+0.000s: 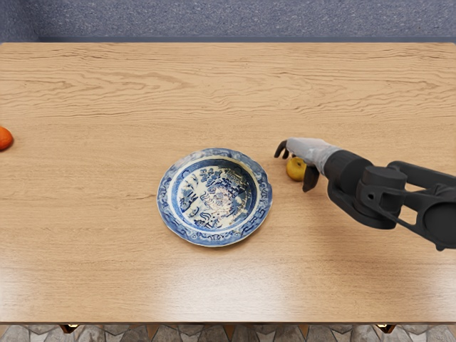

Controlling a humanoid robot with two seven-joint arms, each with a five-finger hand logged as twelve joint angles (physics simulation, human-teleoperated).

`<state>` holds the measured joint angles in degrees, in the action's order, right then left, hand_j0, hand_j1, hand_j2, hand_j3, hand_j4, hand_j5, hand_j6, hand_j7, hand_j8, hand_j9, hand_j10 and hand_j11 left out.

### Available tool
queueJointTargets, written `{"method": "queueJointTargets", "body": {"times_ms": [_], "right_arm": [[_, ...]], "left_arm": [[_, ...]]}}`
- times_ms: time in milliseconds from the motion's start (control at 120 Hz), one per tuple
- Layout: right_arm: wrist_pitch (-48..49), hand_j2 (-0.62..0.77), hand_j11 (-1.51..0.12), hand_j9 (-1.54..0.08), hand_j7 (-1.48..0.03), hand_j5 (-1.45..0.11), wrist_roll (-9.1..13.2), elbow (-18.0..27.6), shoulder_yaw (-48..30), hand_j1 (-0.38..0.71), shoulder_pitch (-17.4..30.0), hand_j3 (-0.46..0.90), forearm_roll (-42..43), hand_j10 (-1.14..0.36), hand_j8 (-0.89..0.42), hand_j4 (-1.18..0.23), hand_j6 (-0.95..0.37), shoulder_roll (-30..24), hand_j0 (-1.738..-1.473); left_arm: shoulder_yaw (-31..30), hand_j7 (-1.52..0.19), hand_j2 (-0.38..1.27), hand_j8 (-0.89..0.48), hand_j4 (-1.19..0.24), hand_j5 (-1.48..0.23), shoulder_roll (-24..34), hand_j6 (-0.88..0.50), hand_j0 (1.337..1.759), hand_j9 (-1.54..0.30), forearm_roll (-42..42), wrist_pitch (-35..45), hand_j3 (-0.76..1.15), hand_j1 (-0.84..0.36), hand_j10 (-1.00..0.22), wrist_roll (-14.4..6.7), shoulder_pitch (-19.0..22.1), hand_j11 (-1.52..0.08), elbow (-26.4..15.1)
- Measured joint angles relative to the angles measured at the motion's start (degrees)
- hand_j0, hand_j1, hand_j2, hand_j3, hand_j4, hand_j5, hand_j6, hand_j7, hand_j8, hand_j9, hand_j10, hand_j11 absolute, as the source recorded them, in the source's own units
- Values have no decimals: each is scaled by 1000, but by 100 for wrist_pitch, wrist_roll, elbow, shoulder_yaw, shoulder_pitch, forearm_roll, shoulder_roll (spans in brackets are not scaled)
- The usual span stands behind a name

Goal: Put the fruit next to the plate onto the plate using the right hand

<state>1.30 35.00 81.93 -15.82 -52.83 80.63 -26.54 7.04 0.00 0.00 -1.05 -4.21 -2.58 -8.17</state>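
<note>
Plate (164, 203); right robot hand (305, 151) over fruit (294, 169)

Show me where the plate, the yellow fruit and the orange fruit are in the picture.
plate (164, 198), head view: on its left rim.
yellow fruit (294, 169), head view: on its visible middle.
orange fruit (3, 138), head view: on the part showing at the left edge.

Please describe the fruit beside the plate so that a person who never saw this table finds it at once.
Find the round blue-and-white patterned plate in the middle of the light wooden table. Just right of it lies a small yellow fruit under the right hand. The orange fruit sits far off at the left edge.
</note>
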Motion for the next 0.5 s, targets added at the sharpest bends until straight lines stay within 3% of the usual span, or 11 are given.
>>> {"method": "queueJointTargets", "body": {"times_ms": [150, 242, 500], "right_arm": [[-12, -79, -559, -559, -558, -546, 0, -1, -2, 162, 49, 0, 18, -436, -336, -445, -438, 1, -1658], [-11, -89, -636, -635, -635, -622, 0, -2, -5, 232, 62, 0, 15, -507, -386, -504, -499, 0, -1658], [-36, 85, -807, -800, -794, -779, -1, -27, -27, 260, 76, 0, -4, -535, -371, -625, -498, 5, -1652]], "left_arm": [[1, -25, 4, -19, -19, -25, 0, -19, 1658, -25, 0, 0, 0, 326, -19, 1, -5, -25, 0], [0, -25, 4, -19, -19, -25, 0, -19, 1658, -25, 0, 0, 0, 326, -19, 1, -2, -25, 1], [1, -25, 4, -19, -19, -25, 0, -19, 1658, -25, 0, 0, 0, 326, -19, 2, -4, -25, 0]]}}
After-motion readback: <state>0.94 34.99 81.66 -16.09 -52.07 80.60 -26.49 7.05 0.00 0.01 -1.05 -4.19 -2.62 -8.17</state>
